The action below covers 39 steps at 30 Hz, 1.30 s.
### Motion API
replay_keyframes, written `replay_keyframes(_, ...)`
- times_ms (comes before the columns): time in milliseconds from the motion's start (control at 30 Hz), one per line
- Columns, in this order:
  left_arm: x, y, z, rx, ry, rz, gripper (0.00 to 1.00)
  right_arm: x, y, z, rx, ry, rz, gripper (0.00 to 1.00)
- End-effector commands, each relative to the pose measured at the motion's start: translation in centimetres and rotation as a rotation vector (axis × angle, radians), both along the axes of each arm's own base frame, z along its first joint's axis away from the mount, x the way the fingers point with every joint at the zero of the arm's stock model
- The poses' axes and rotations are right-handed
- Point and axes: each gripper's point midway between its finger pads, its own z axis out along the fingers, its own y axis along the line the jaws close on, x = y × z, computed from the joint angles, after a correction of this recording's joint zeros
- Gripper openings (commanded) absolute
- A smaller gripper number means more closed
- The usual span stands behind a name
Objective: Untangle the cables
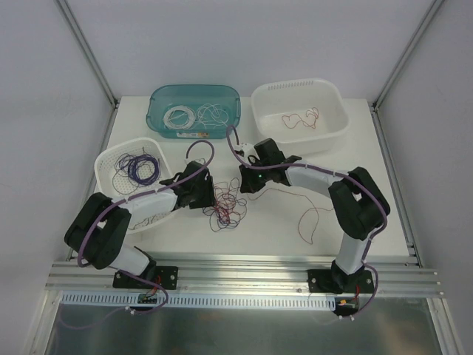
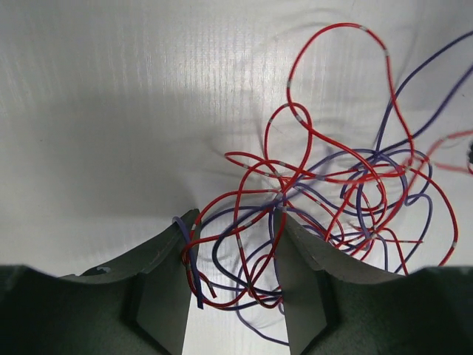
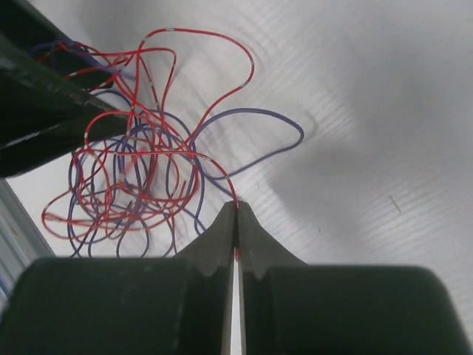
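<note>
The cables (image 1: pixel 226 207) lie as a clump of thin red and dark purple wires on the white table between my two grippers. My left gripper (image 1: pixel 208 195) sits at the clump's left side. In the left wrist view, the left gripper (image 2: pixel 236 222) stands part open. Several loops of the cables (image 2: pixel 332 185) run through the gap, and one purple strand hooks over the left fingertip (image 2: pixel 185 225). My right gripper (image 1: pixel 242 180) is at the clump's upper right. In the right wrist view, the right gripper (image 3: pixel 236 207) is shut on one red wire (image 3: pixel 222 174) that leads into the clump (image 3: pixel 133 177).
A teal bin (image 1: pixel 159 100) with white wires stands at the back. A white tub (image 1: pixel 332 103) to its right holds a red wire. A white basket (image 1: pixel 111 155) with purple wires is at the left. A loose red wire (image 1: pixel 312 214) lies under the right arm.
</note>
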Motion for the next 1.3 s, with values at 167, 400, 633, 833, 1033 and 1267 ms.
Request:
replay_keyframes(167,0.8,0.9,-1.2,0.044,0.035,0.078,0.42,-1.7,-5.1,13.2,0.023,-0.245,0.011,0.01)
replay_keyframes(400,0.9,1.2,-1.7,0.057,0.05,0.09,0.42,-2.1,-11.1,25.3,0.081,-0.495,-0.136,0.01)
replay_keyframes(633,0.9,1.4,-2.0,0.067,0.058,0.099,0.35,-3.6,-15.5,36.4,0.266,-0.741,-0.314,0.01)
replay_keyframes(833,0.6,1.6,-2.3,0.072,0.07,0.103,0.11,-5.2,-17.6,43.6,0.416,-0.902,-0.409,0.01)
replay_keyframes(1033,0.7,1.9,-2.3,0.086,0.065,0.112,0.0,-6.0,-21.2,48.5,0.432,-1.079,-0.57,0.01)
replay_keyframes(1267,0.5,2.3,-2.8,0.11,0.085,0.124,0.02,-8.4,-23.5,55.0,0.503,-1.26,-0.634,0.01)
